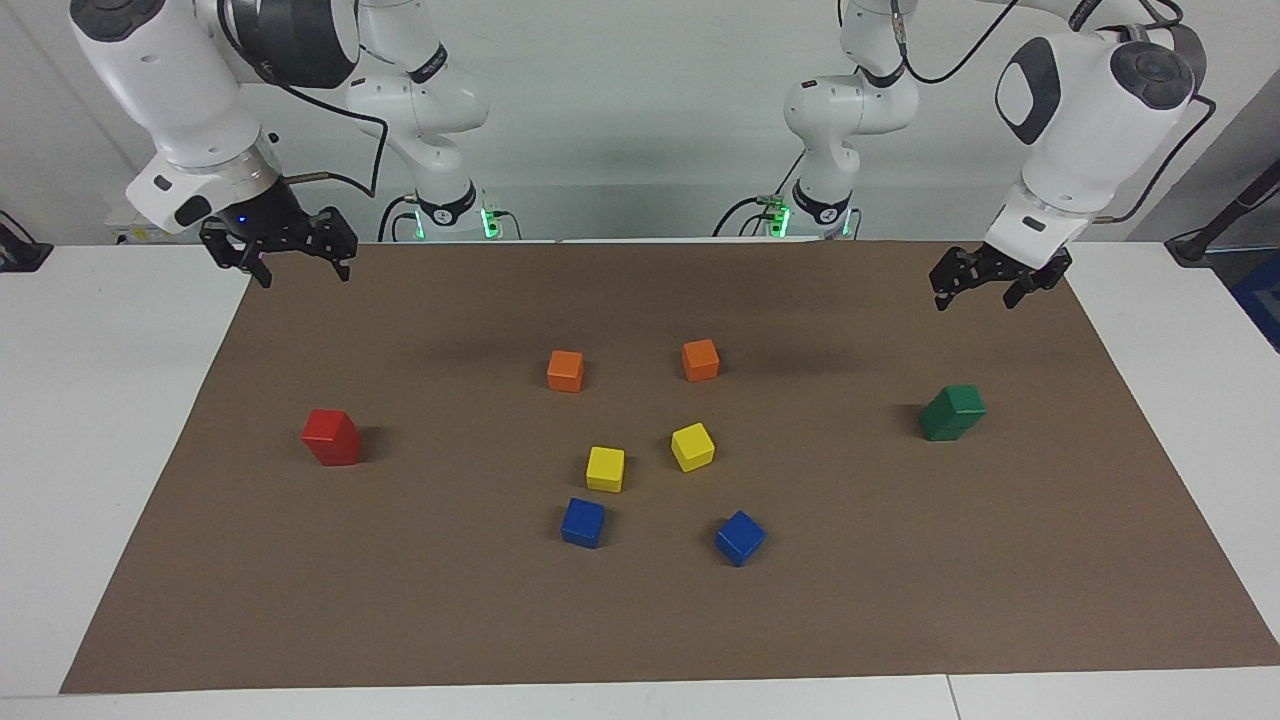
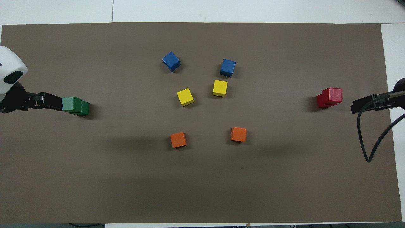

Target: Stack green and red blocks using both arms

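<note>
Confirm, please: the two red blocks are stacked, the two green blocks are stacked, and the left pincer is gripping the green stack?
Not quite. The facing view shows the left pincer raised and open, clear of the green stack. The red stack and green stack are as you say.

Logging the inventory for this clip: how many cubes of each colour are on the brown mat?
Red cubes: 2, stacked
Green cubes: 2, stacked
Orange cubes: 2
Yellow cubes: 2
Blue cubes: 2
Total: 10
</note>
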Motion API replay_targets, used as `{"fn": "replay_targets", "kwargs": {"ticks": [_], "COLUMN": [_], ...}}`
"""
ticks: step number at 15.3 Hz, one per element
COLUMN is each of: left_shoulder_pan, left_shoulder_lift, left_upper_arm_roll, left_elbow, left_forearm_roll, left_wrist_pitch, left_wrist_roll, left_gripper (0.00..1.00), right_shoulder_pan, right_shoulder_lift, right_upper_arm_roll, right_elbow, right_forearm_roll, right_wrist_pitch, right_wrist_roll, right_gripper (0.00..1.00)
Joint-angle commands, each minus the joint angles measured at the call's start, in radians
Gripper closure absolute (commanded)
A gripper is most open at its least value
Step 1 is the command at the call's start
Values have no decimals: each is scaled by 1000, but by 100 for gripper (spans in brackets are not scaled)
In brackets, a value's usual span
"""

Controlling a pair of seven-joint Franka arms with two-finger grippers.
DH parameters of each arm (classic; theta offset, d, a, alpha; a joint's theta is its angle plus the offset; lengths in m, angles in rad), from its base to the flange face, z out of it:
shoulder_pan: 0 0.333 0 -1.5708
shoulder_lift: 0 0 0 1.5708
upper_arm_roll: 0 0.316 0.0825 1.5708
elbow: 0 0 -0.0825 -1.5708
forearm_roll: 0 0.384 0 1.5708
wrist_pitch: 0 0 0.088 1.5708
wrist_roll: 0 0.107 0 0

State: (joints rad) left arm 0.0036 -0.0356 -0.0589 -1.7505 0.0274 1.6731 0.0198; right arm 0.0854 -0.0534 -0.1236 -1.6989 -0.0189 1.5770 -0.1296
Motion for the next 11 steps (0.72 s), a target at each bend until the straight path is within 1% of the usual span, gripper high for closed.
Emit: {"fn": "replay_targets", "kwargs": {"ticks": [1,11], "left_shoulder_pan": [-20,-20], "left_shoulder_lift": [-6,-10], "left_upper_arm_roll": [17,17], "left_elbow": [8,-1], "left_forearm_roll": [-12,-12], "left_wrist_pitch": [-12,-15], "left_wrist_roll": [-7,-7], "left_gripper": [0,0], "right_shoulder_pan": [-7,-6], "right_shoulder_lift": [12,12], "right_upper_arm_roll": [6,7], "right_elbow": [21,21], "right_forearm_roll": [14,2], "right_wrist_pitch": [-5,-3], "right_wrist_roll": [8,8], "right_gripper": [0,0]}}
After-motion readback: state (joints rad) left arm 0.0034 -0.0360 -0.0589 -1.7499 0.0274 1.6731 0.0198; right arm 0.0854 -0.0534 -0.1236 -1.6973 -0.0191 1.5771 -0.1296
